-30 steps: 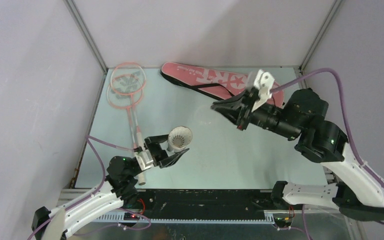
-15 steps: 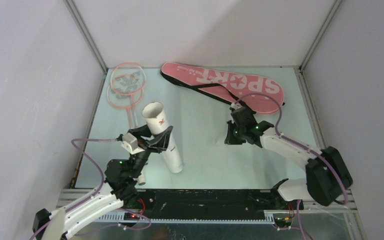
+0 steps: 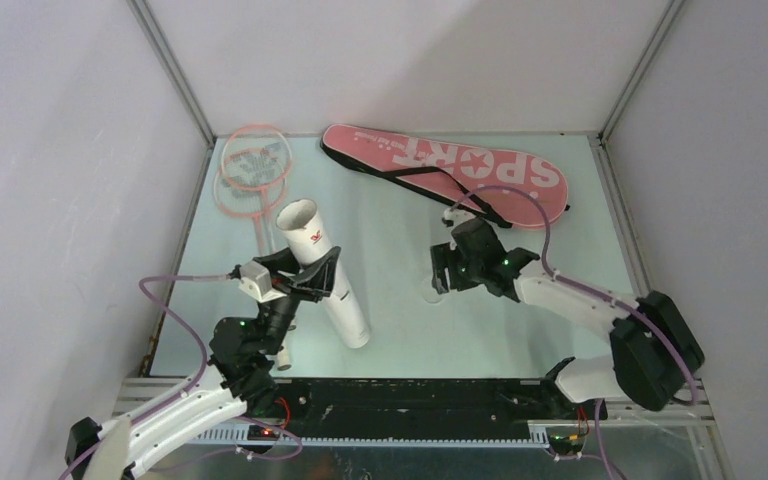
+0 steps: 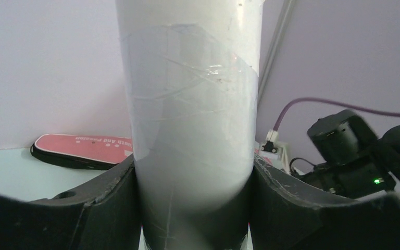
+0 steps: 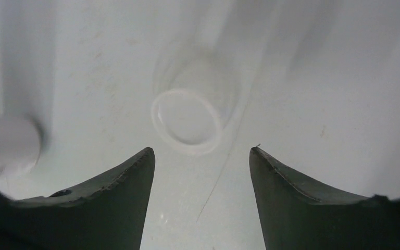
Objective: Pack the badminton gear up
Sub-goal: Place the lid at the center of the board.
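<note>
- Top view: my left tool (image 3: 316, 281) is clamped on the white tube (image 3: 325, 270), roughly halfway along it. The tube leans with its open end up toward the rackets and its bottom end down by the near edge of the desk (image 3: 400, 330).
- The two pink rackets (image 3: 250, 170) lie stacked at the far left. The pink SPORT bag (image 3: 460, 168) lies along the far edge, well apart from the tube.
- My right tool (image 3: 442, 275) points down at the desk between the tube and the bag.
- I can't spot a single shuttlecock in any view. My guess is they're inside the tube, but nothing here shows it.
- Left wrist view: the tube fills the middle, with both fingers pressed against its sides, so that grip looks solid. The bag sits behind on the left and my other arm is off to the right.
- Right wrist view: fingers are apart with nothing between them, hovering over a translucent cup standing on the desk. I'd say that's the tube's cap. The white blur at the left edge is probably the tube's bottom end.
- So I reckon I'm at the capping step.
- Next I need to drop straight down, straddle the cup and close on its sides. It's cup-shaped with upright sides, so the fingertips have to go down around it. Then I carry it to the tube's open end.
</note>
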Motion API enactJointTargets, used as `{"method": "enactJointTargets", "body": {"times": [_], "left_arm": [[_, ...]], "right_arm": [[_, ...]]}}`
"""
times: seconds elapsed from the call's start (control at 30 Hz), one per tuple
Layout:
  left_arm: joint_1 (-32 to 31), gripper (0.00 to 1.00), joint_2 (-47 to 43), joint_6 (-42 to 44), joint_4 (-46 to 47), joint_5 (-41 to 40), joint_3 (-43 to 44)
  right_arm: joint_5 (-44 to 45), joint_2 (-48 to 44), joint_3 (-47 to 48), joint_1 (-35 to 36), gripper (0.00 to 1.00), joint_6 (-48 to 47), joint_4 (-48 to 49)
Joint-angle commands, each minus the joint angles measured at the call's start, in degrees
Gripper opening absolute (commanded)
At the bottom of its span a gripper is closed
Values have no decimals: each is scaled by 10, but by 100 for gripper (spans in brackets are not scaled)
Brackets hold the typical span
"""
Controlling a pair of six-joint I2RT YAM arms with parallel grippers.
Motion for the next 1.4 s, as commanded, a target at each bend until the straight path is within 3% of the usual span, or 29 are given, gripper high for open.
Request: {"method": "enactJointTargets", "body": {"times": [0.0,0.13,0.47,0.57,0.8,1.13,1.27,1.37], "left_arm": [[1,46,13,22,-57,48,15],[0,46,21,27,-59,68,18],[1,44,39,28,-63,76,19],[0,44,43,28,-64,75,18],[1,43,40,27,-67,72,17],[1,43,27,27,-73,63,15],[0,42,27,28,-76,66,16],[0,42,25,27,-79,71,16]], "right_arm": [[-37,-50,0,75,68,-183,18],[-72,-7,18,99,62,-218,30],[22,114,79,127,48,-218,50],[20,126,84,139,41,-228,46],[24,148,85,161,41,-199,20],[75,165,85,163,29,-166,7],[81,160,85,162,8,-172,13],[79,146,85,158,0,-184,14]]}}
